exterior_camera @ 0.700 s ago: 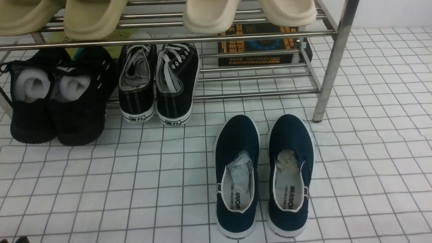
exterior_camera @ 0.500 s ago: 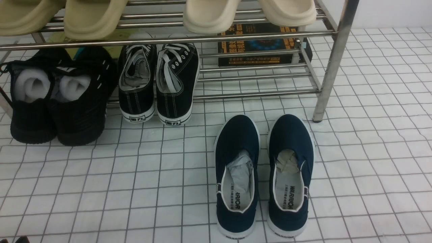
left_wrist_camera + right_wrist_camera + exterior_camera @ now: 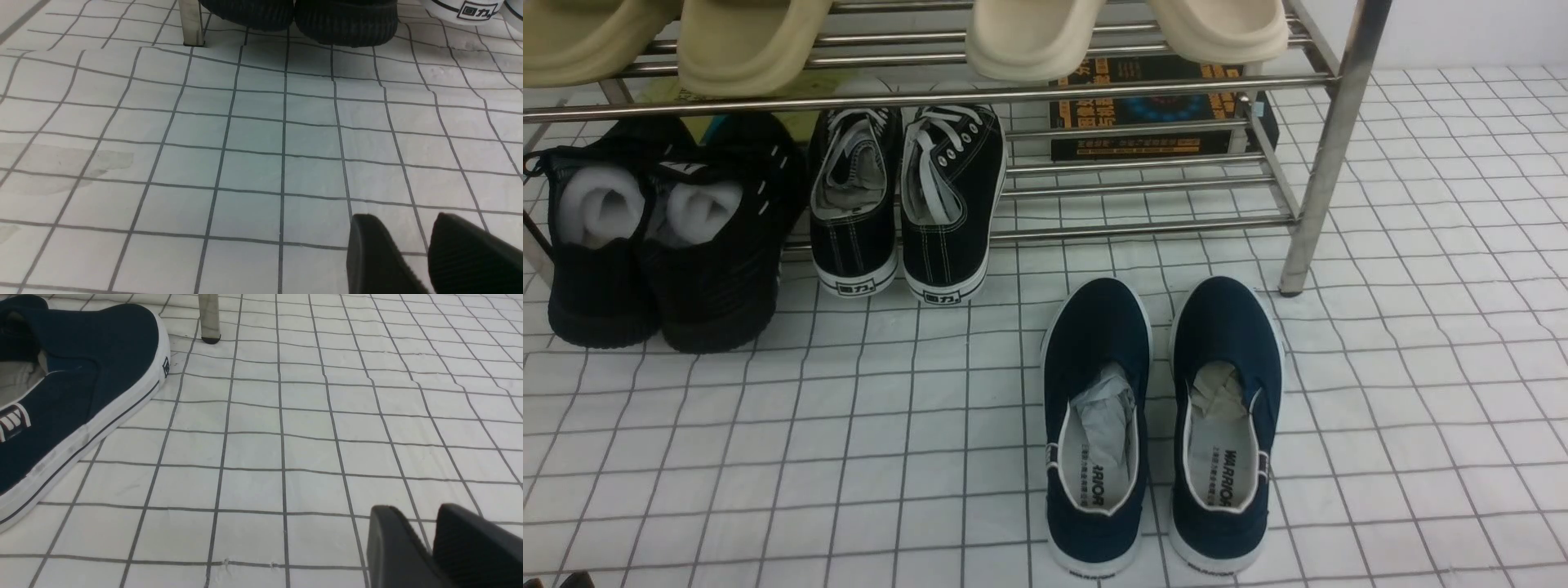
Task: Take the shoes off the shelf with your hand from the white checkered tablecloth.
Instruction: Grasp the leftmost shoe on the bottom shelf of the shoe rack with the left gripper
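The all-black mesh sneakers (image 3: 662, 245) with white foam stuffing stand at the left end of the steel shelf (image 3: 1331, 147), heels toward me on the white checkered tablecloth (image 3: 849, 425). Their ribbed heels (image 3: 302, 16) show in the left wrist view beside a shelf leg (image 3: 191, 22). My left gripper (image 3: 402, 218) hovers low over bare cloth well short of them, jaws a little apart and empty. My right gripper (image 3: 414, 508) is low over the cloth to the right of the navy shoe, fingers a little apart and empty. Only the left gripper's fingertips show in the front view.
Black canvas lace-ups with white soles (image 3: 907, 204) stand next to the sneakers. Navy slip-ons (image 3: 1160, 425) lie on the cloth before the shelf, one also in the right wrist view (image 3: 61, 396). Beige slippers (image 3: 752, 41) sit on the upper rails. A dark printed box (image 3: 1152, 106) is behind.
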